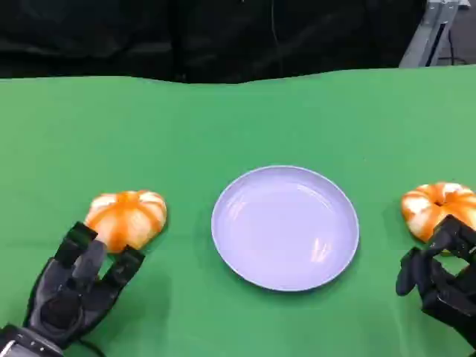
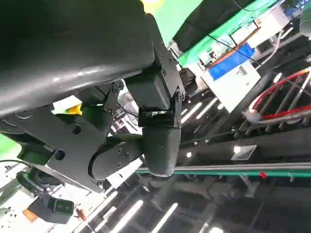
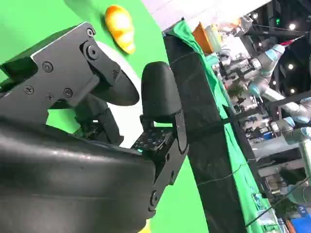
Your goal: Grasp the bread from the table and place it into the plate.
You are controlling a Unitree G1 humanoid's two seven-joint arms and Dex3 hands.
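- left hand [image 1: 74, 286]: black, many-fingered, on a silver forearm; fingers barely spread and holding nothing, fingertips [image 1: 80, 236] touching or just short of the near edge of the left bread, which of the two cannot be told.
- left bread [image 1: 127, 217]: round orange-and-cream glazed bun with pumpkin-like segments, resting on the green cloth-covered bench [image 1: 223, 119], left of the plate and apart from it.
- right hand [image 1: 439, 279]: black, many-fingered; fingers loosely curled and apart, nothing in them; it is just by the near edge of the right bread, contact unclear.
- right bread [image 1: 439, 208]: second bun of the same kind, right of the plate, partly cut by the picture edge.
- plate [image 1: 285, 227]: shallow round pale lilac plate, glossy, centre of the bench between the two buns, nothing in it.
- step in hand, judged: about to reach for a bun; neither is lifted yet. the hand should advance until the fingers wrap over the crown and sides, not merely the near rim, and close gently, since the bun looks soft and rounded and could squash or roll away.
- carry, judged: lift above the plate's raised rim [image 1: 223, 201] before moving across, to avoid nudging the plate.
- obstructions: none seen between either bun and the plate.
- surroundings: black drape behind the bench; the right wrist view shows one bun [image 3: 120, 26] past the fingers.
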